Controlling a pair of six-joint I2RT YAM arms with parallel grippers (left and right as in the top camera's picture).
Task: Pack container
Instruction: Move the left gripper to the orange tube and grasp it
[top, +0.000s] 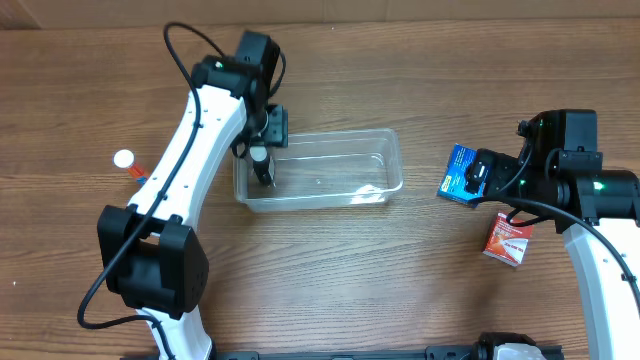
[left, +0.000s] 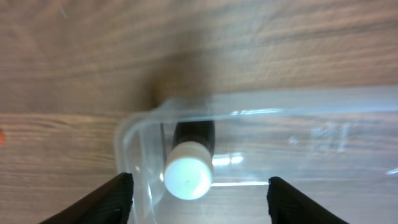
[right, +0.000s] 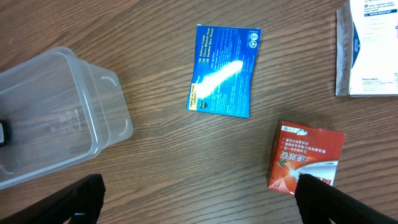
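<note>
The clear plastic container (top: 345, 185) lies at the table's middle. A dark bottle with a white cap (top: 262, 166) stands upright in its left end. My left gripper (top: 262, 140) hangs over that end, open. In the left wrist view the white cap (left: 188, 177) sits between and beyond the open fingers (left: 200, 202), inside the container's corner (left: 134, 134). My right gripper (top: 487, 176) is open and empty above a blue box, right of the container (right: 93, 112).
A blue box (top: 460, 172) (right: 224, 70) lies flat right of the container. A red box (top: 508, 240) (right: 306, 158) lies nearer the front right. A white box (right: 370, 46) shows in the right wrist view. A small red bottle with a white cap (top: 128, 162) stands far left.
</note>
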